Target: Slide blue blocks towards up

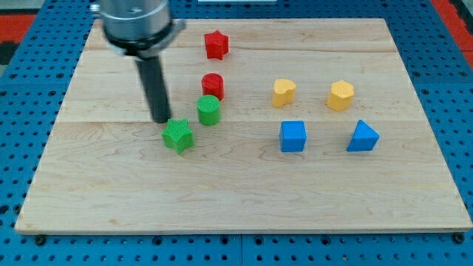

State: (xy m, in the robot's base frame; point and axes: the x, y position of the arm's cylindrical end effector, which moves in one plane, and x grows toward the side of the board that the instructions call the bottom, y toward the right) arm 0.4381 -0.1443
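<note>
A blue cube [293,137] sits right of the board's middle. A blue wedge-like block [362,137] lies further to the view's right, level with it. My tip [161,120] is on the board at the left of middle, far to the left of both blue blocks. It stands just above and left of a green star [177,136], close to it; I cannot tell if they touch.
A green cylinder [209,110] and a red cylinder [213,86] stand right of my tip. A red star [216,45] is near the top. A yellow heart-like block [284,93] and a yellow hexagon [341,96] sit just above the blue blocks. The wooden board [244,199] lies on blue pegboard.
</note>
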